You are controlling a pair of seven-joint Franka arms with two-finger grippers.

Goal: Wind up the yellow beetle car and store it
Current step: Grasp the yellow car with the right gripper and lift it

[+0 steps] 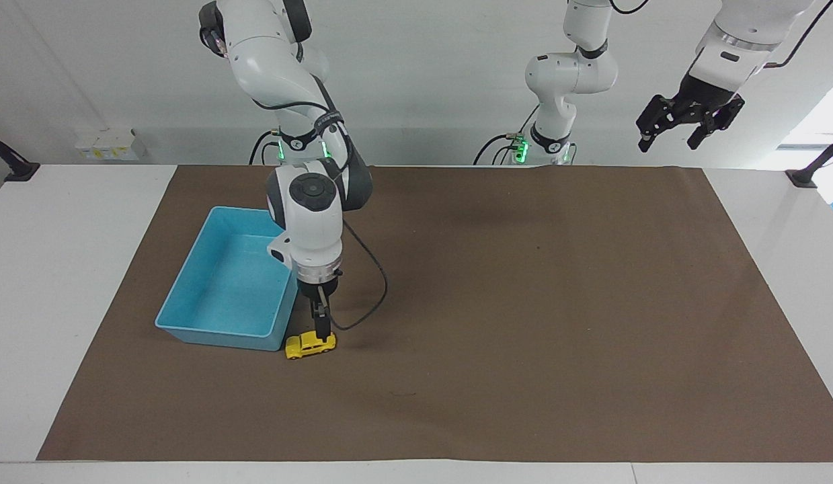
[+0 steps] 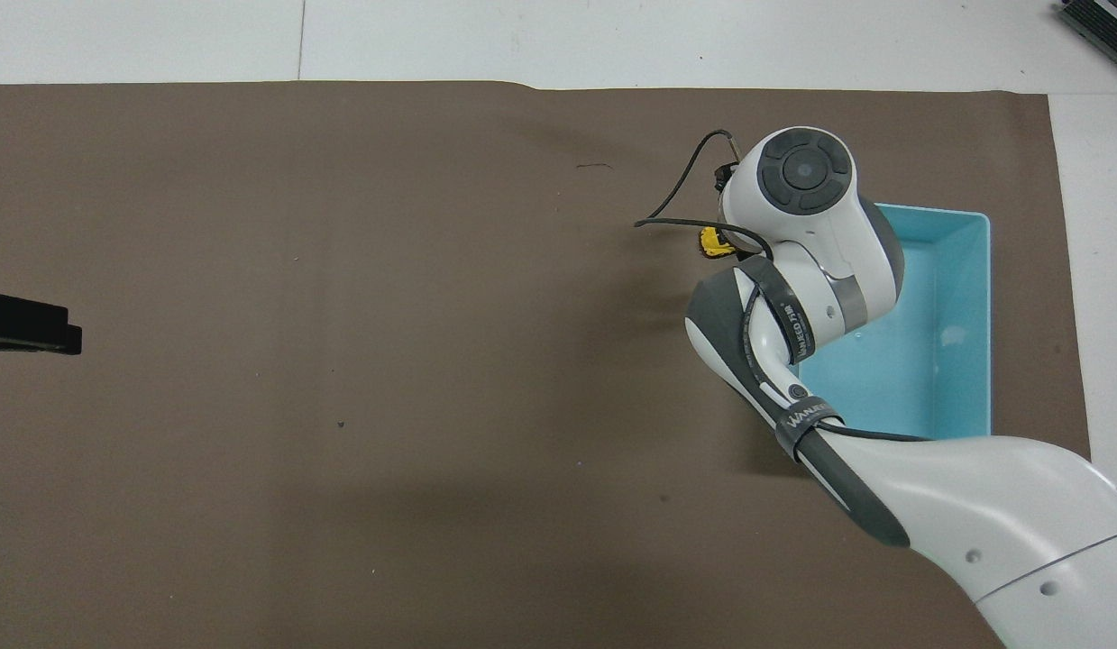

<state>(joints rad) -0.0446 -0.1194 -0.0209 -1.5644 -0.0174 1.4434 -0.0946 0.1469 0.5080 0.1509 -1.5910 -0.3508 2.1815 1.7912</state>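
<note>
Two arms in view, one working, one waiting. Right arm comes down from top left of the facing view, w/ its wrist vertical over the yellow beetle car point(image 1: 310, 344). Right gripper point(image 1: 321, 328) points straight down onto the car's roof; tips are still a little above the car body. Can't tell if the claw is spread or pressed together, since it shows edge-on as one thin dark strip. In the overhead view the arm's wrist covers nearly all of the car, only a yellow sliver point(image 2: 709, 242) shows at its edge, approx. upper right of frame; the gripper itself is hidden there.

Car stands on its wheels on the brown mat point(image 1: 524, 302), lower left of centre in the facing view, just beside the corner of the blue bin point(image 1: 187, 296), farther from the robots than the bin. Can't tell whether car & bin touch. Bin's inside shows only its blue floor.

Left gripper point(image 1: 685, 123) hangs high at top right of the facing view, over the mat's edge by the left arm's end, waiting, claw spread w/ nothing in it. In the overhead view only its dark tip point(image 2: 22, 323) shows at mid left edge.
</note>
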